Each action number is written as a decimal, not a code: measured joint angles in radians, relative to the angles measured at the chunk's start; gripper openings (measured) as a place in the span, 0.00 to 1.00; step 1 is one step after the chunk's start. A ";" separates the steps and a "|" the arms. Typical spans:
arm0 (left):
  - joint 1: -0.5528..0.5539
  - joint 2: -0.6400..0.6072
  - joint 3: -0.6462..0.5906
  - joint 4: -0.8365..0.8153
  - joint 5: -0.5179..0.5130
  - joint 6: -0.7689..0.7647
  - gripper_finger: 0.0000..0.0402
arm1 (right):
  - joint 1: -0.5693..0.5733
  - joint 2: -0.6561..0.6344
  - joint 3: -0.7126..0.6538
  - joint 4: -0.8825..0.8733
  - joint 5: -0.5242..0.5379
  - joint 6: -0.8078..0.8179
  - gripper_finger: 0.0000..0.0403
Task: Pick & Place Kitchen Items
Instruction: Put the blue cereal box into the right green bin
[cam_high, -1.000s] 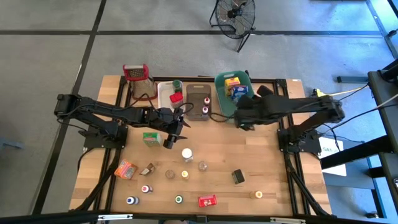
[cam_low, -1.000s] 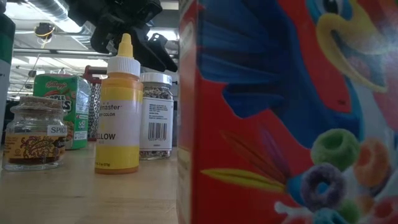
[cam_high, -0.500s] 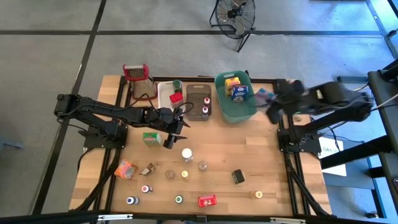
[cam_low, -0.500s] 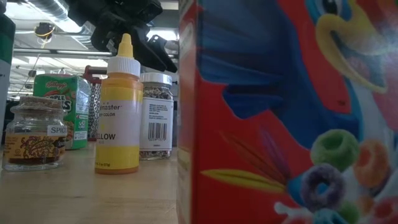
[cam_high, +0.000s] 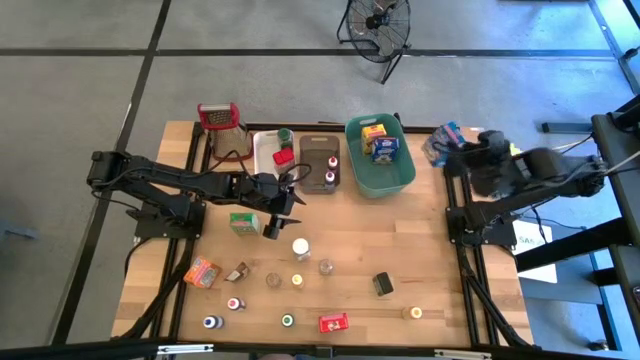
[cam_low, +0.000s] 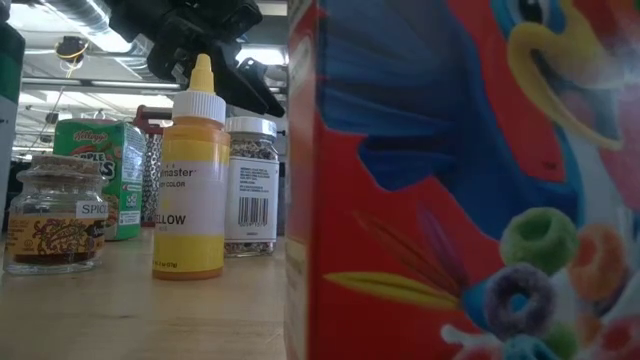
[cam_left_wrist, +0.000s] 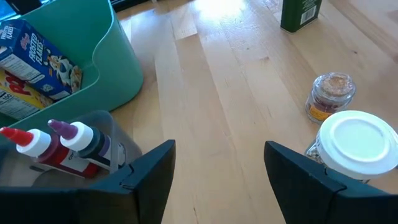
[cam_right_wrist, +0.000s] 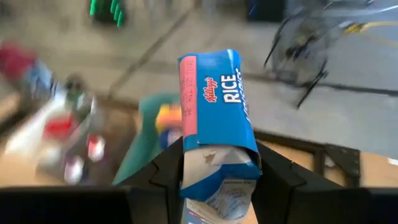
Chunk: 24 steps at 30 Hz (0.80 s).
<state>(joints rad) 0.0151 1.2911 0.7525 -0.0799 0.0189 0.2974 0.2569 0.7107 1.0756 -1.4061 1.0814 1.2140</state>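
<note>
The table is carrying loose items at 6 o'clock and bins at 12; a fan is standing beyond. The right gripper is clamping a Rice box at 2 o'clock, seemingly mid-transfer. The left gripper is hovering apart near centre.

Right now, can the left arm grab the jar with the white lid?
Probably yes. The left gripper is open and empty, the white-lidded jar stands just ahead beside one finger, and nothing lies between them.
</note>
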 joint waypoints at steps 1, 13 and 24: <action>0.000 0.000 0.000 0.000 0.000 0.000 0.60 | 0.000 -0.002 -0.057 0.064 0.053 0.040 0.35; 0.000 0.000 0.000 0.000 0.000 0.002 0.60 | -0.006 0.172 -0.308 0.870 0.090 -0.511 0.35; 0.000 0.001 -0.010 0.001 0.000 0.004 0.60 | -0.138 0.416 -0.309 1.044 0.119 -0.513 0.35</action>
<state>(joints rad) 0.0150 1.2922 0.7425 -0.0792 0.0189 0.3012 0.1193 1.1264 0.7670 -0.3617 1.2002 0.7014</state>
